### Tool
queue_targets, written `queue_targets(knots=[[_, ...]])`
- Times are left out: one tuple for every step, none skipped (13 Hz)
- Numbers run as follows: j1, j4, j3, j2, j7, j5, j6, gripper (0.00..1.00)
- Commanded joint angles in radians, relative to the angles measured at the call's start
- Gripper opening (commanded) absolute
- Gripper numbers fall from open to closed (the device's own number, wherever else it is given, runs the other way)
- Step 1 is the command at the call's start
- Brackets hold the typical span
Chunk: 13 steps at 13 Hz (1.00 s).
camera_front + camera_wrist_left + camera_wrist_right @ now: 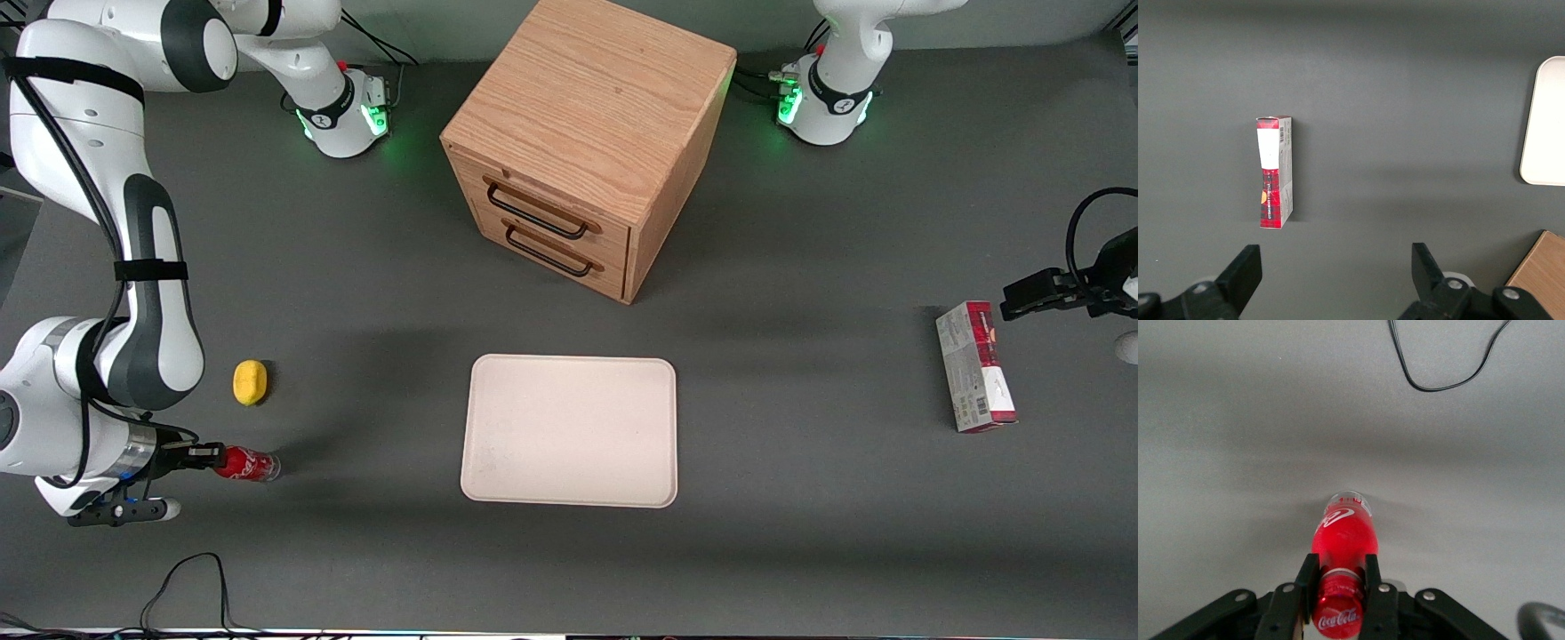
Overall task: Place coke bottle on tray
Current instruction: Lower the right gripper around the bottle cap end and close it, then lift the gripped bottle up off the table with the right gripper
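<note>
**Bottle gripped at the neck, tray not yet reached**

I have the hand (1340, 587) well above the table (356, 293) at the working arm's end, its two fingers (1372, 577) pressed against either side of the coke bottle (1342, 543) just below the cap. The bottle is upright, cap toward the hand and clear base pointing down. From the front view I cannot say whether it rests on the table or is raised a touch.

I judge the grasp made and the carry about to begin. The next move calls for a lift enough to clear the tray's low rim, then a sideways carry toward the middle of the table and a lowering onto the tray's bare surface.

The path looks open: only grey table lies between bottle and tray. The lemon (251, 382) sits near the bottle, farther from the front camera, and off the direct line. The wooden drawer cabinet (587, 142) stands farther from the camera than the tray, well apart from it. The red-and-white carton (975, 366) is toward the parked arm's end. A black cable (1445, 360) lies on the table ahead of the bottle in the wrist view, apart from it.
</note>
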Motion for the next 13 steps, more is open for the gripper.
queue_targets(knots=[[0.002,-0.041,-0.001,-0.033,-0.023,-0.001,0.018,0.00],[0.002,-0.038,-0.001,-0.038,-0.022,-0.002,0.017,0.00],[0.002,-0.030,-0.001,-0.044,-0.019,-0.001,0.014,0.00],[0.000,-0.025,0.001,-0.062,-0.019,0.002,-0.003,0.00],[0.000,-0.004,0.001,-0.076,-0.017,0.004,-0.058,0.00],[-0.001,0.037,0.001,-0.088,-0.016,0.002,-0.121,0.00],[0.000,0.082,-0.001,-0.098,-0.016,-0.002,-0.190,0.00],[-0.001,0.117,-0.001,-0.116,-0.017,-0.004,-0.271,0.00],[-0.003,0.134,-0.002,-0.149,-0.020,-0.007,-0.325,0.00],[0.000,0.122,-0.005,-0.204,-0.022,-0.010,-0.350,0.00],[0.003,0.088,-0.004,-0.267,-0.033,-0.009,-0.408,0.00],[0.005,0.047,-0.004,-0.336,-0.037,-0.010,-0.464,0.00],[0.013,-0.012,-0.004,-0.404,-0.036,-0.010,-0.477,0.00]])
